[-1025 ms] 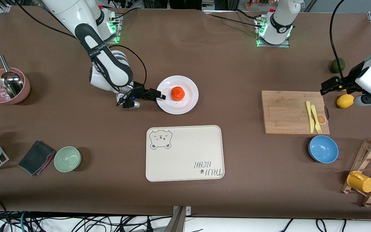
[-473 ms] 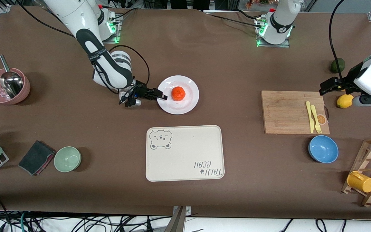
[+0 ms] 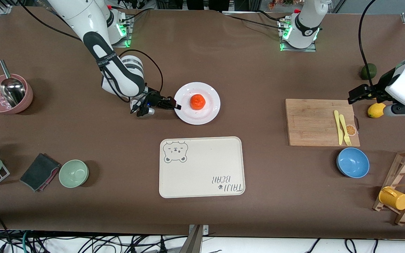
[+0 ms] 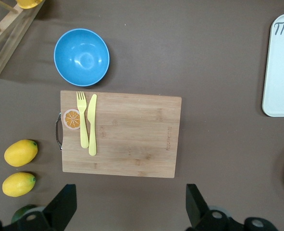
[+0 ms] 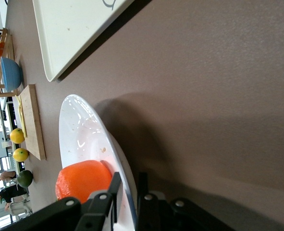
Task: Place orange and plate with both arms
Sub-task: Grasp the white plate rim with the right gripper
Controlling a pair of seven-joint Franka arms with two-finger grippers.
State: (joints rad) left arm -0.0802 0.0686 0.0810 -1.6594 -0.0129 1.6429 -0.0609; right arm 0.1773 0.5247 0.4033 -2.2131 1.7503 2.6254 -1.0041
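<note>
The jaws of the right gripper [image 3: 177, 106] are pinched on the rim of the plain round white plate [image 3: 209, 112], one finger on top of the rim and one under it, as the right wrist view shows [image 5: 125, 192]. The jaws of the left gripper [image 4: 129, 211] are wide open and hold nothing; that arm waits up in the air over the left arm's end of the big brown surface [image 3: 258, 77], above the edge of the flat wooden cutting board [image 3: 315, 123]. The cream bear-print tray [image 3: 201, 167] lies flat, nearer to the front camera than the plate, with a gap between them. The plate sits on the surface, toward the right arm's end from the board. The small round red-orange orange [image 3: 197, 102] sits in the middle of the plate, close to the right gripper but not touching it. A round blue bowl [image 3: 353, 162] is near the board, closer to the front camera. A yellow plastic knife [image 3: 336, 126] and a yellow plastic fork [image 3: 344, 130] lie side by side on the board. Two yellow lemons [image 4: 20, 152] lie just beside the board.
</note>
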